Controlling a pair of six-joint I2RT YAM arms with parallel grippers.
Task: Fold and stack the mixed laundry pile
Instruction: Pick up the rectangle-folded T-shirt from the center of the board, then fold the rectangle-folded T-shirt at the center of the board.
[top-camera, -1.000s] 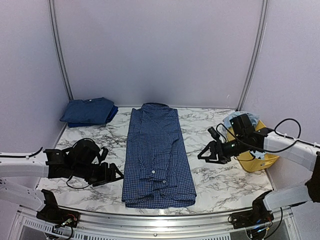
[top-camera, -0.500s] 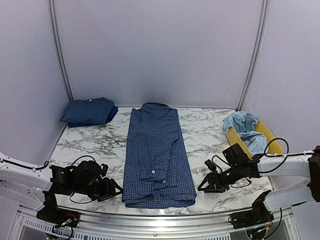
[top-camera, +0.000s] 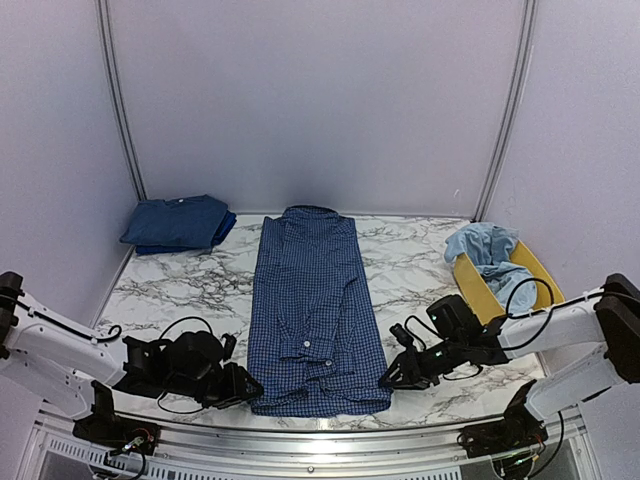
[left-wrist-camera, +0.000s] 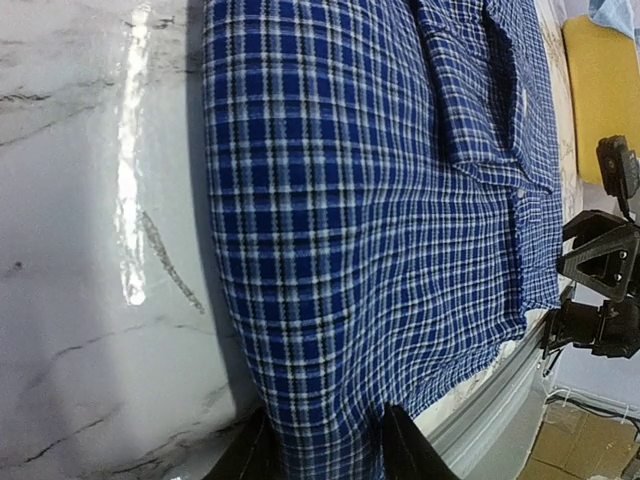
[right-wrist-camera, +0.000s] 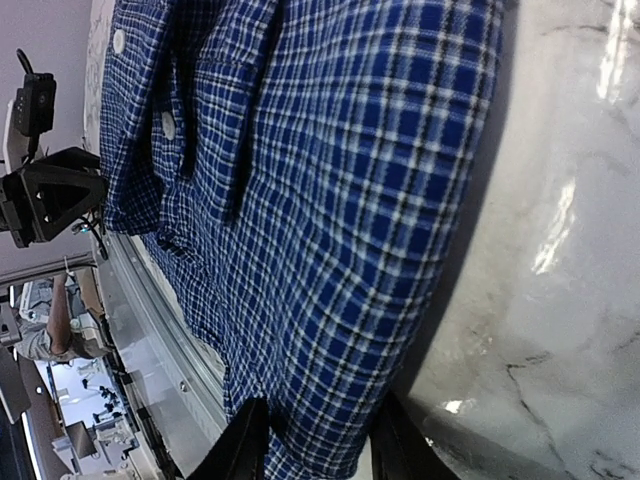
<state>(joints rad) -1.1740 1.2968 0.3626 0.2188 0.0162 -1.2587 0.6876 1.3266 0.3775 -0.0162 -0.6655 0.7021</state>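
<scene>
**Inspector:** State of the left gripper (top-camera: 243, 388)?

**Examiner:** Low on the marble table (top-camera: 420, 255), at the near left corner of the navy checked shirt (top-camera: 315, 310). In its wrist view the 2 fingers (left-wrist-camera: 402, 452) stand a narrow gap apart with the hem (left-wrist-camera: 330, 440) between them. I cannot tell whether they pinch the cloth.

**Inspector:** The right gripper (top-camera: 386, 379)?

**Examiner:** It mirrors that at the near right corner. Its fingers (right-wrist-camera: 246, 440) are narrow with hem cloth between them, and again I cannot tell if it is gripped.

**Inspector:** The laundry?

**Examiner:** The shirt lies flat mid-table, collar to the far side. A stack of 2 folded blue pieces (top-camera: 178, 222) sits at the far left corner. 1 light-blue T-shirt (top-camera: 483, 243) lies crumpled in the yellow tub (top-camera: 530, 262) at the right.
</scene>
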